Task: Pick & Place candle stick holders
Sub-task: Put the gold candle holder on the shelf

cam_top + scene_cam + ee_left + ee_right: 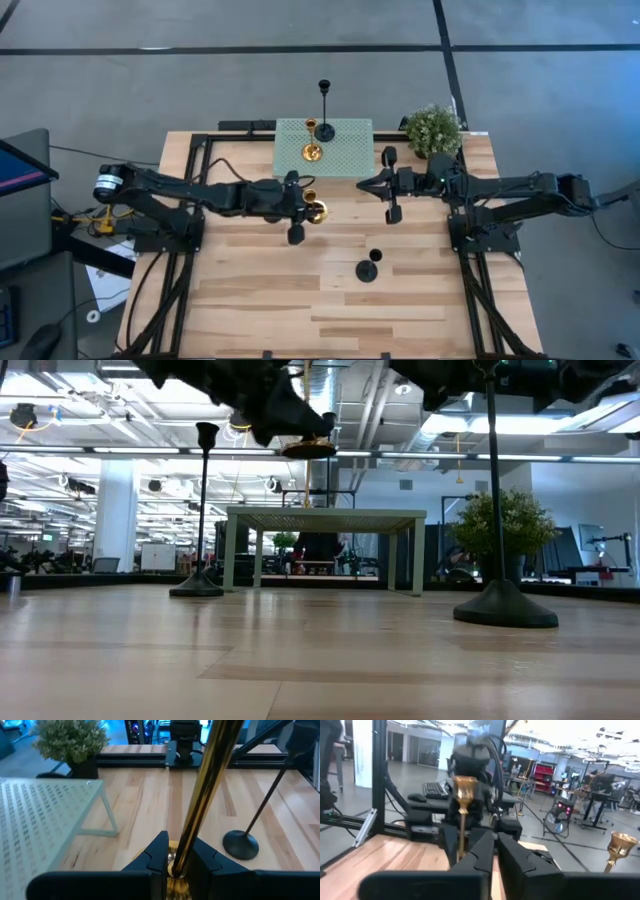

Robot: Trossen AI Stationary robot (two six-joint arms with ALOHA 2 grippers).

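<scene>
Gold holder point(316, 209) beside green stand point(345, 152)

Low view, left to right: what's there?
Black candle stick holder → gold candle stick holder held overhead by the left gripper → green mesh stand → potted plant, black holder stem across it.

In the left wrist view, the shiny gold candle holder stem point(210, 785) runs off the frame's top. Its base is partly hidden behind the left gripper point(178, 857). In the low view, both arms are cut off above.
</scene>
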